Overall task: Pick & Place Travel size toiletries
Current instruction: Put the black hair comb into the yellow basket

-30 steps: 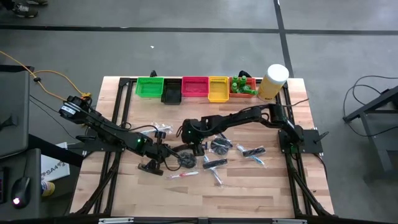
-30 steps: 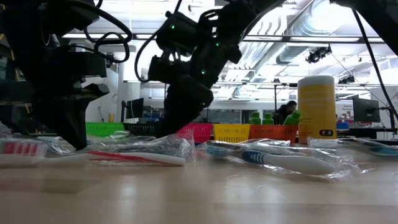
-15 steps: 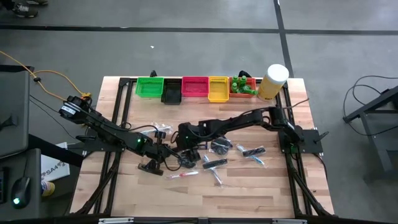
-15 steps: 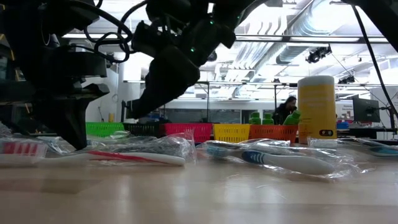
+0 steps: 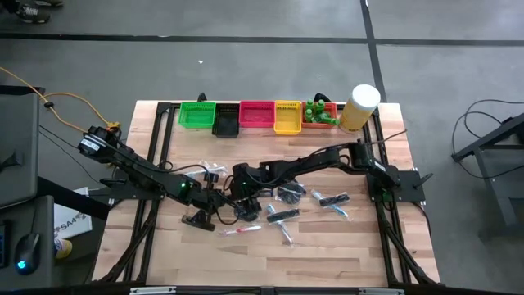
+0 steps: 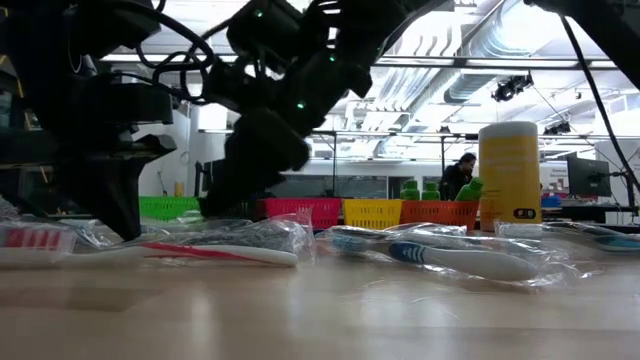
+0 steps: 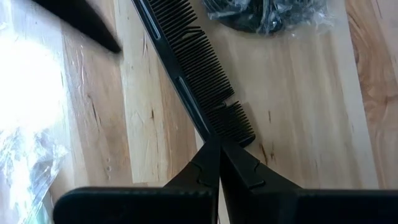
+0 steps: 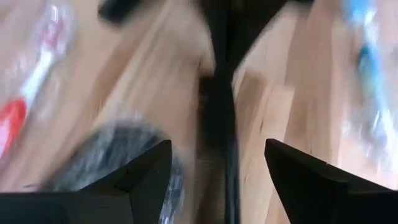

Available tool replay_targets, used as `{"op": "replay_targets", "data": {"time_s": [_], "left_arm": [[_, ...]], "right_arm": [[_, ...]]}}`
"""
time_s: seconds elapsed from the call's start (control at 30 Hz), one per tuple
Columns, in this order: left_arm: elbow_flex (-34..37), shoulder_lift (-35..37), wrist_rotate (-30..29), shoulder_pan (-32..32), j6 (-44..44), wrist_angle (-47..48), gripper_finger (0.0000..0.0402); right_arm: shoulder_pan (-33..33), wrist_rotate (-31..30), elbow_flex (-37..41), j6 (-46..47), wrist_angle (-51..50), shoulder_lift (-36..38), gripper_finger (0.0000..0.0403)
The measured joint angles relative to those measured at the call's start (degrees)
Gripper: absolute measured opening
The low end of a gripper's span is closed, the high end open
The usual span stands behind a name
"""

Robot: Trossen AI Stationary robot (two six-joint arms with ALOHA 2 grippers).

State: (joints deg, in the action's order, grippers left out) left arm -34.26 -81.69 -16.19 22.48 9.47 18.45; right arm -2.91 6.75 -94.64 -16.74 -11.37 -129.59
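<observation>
Black comb (image 7: 198,84) is pinched at its end by the shut left fingers (image 7: 219,163) low on the worktop (image 5: 327,246), so the part-open, empty right fingers (image 8: 217,163) are probably best centred over its spine before being closed, no snagging the wrapped disc (image 8: 121,158) beside it.

"What is at the far edge of the wooden table (image 5: 327,246)?"

"A row of little bins. The green bin (image 5: 196,114) is at the left. Then a black bin (image 5: 226,121), a red bin (image 5: 256,115), a yellow bin (image 5: 286,116) and an orange bin (image 5: 321,115) at the right."

"And the big yellow thing?"

"That is a pale yellow tub (image 5: 360,109) with a white lid. It stands upright just right of the orange bin, at the far right corner."

"Is anybody there?"

"Yes. In the low view a person (image 6: 463,172) shows far back in the room, behind the bins."

"What is on the floor?"

"An orange cable (image 5: 51,94) at the left."
</observation>
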Motion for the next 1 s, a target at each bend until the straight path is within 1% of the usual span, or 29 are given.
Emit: {"op": "replay_targets", "data": {"time_s": [0.07, 0.17, 0.4, 0.7, 0.93, 1.0], "left_arm": [[0.00, -0.04, 0.00, 0.00, -0.19, -0.74, 0.0000], [0.00, -0.04, 0.13, -0.02, -0.19, -1.03, 0.0000], [0.00, -0.04, 0.17, 0.00, -0.07, -1.18, 0.0000], [0.00, -0.02, 0.19, -0.02, -0.01, -1.20, 0.0000], [0.00, -0.02, 0.15, -0.02, -0.01, -1.25, 0.0000], [0.00, -0.02, 0.15, 0.00, -0.01, -1.25, 0.0000]], "right_arm": [[-0.01, 0.14, -0.05, -0.01, 0.00, -0.23, 0.0252], [-0.01, -1.54, -0.08, -0.51, 1.27, -1.07, 0.0252], [-0.01, -3.20, -0.02, -1.54, -0.89, -2.21, 0.0252], [0.01, -2.27, -0.06, -1.69, -2.90, -2.15, 0.0252], [0.27, -3.53, -0.08, -1.41, -3.73, -2.09, 0.0251], [0.40, -3.49, -0.08, -1.09, -3.76, -2.09, 0.0244]]}}
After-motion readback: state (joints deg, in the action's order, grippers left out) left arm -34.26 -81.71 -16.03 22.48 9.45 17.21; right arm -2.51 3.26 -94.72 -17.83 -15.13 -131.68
